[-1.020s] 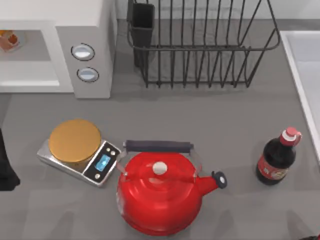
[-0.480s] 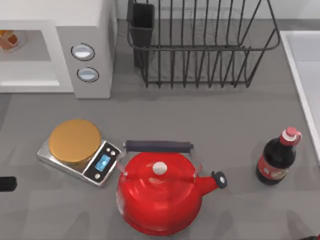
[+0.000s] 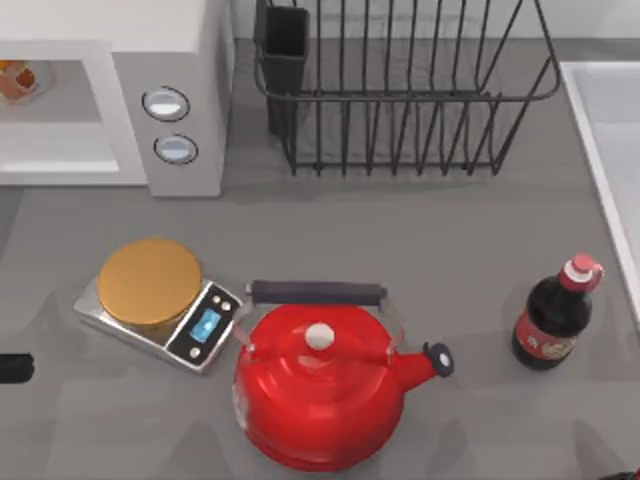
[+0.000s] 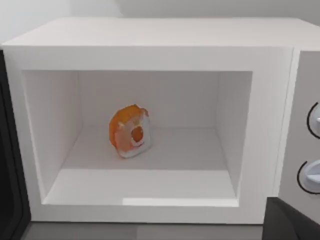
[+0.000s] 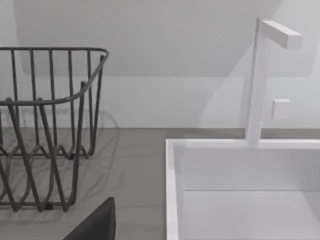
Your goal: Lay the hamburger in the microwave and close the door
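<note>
The hamburger [image 4: 129,131] sits tilted on the floor of the open microwave [image 4: 150,55], toward the back of its cavity, with the door [image 4: 9,165] swung wide at the cavity's edge. A scale [image 3: 158,303], red kettle [image 3: 320,385] and dark bottle [image 3: 553,318] stand on the grey surface [image 3: 420,230] before a wire dish rack [image 3: 400,90]; whether either arm's tool is open or closed, holding anything or not, cannot be told
</note>
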Motion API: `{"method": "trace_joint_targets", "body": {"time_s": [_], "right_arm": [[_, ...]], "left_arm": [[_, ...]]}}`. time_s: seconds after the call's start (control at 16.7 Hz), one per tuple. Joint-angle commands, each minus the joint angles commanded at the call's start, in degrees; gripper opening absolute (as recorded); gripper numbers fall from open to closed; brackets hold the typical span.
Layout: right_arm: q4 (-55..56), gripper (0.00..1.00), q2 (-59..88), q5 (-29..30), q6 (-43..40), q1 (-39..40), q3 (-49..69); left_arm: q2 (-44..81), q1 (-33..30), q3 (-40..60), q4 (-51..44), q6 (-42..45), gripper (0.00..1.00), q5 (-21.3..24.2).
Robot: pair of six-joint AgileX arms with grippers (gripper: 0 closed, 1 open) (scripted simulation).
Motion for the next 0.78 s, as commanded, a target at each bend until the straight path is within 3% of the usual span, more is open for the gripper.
{"method": "trace_joint_targets", "body": {"time_s": [0.36, 0.78], "right_arm": [[0.0, 1.0, 0.0, 0.0, 0.0, 0.0, 0.0], [0.0, 1.0, 0.0, 0.0, 0.0, 0.0, 0.0]], "left_arm": [[0.2, 0.2, 0.0, 0.2, 0.0, 0.0, 0.2], [2.9, 6.6, -0.6, 3.5, 0.0, 0.0, 6.6]]}}
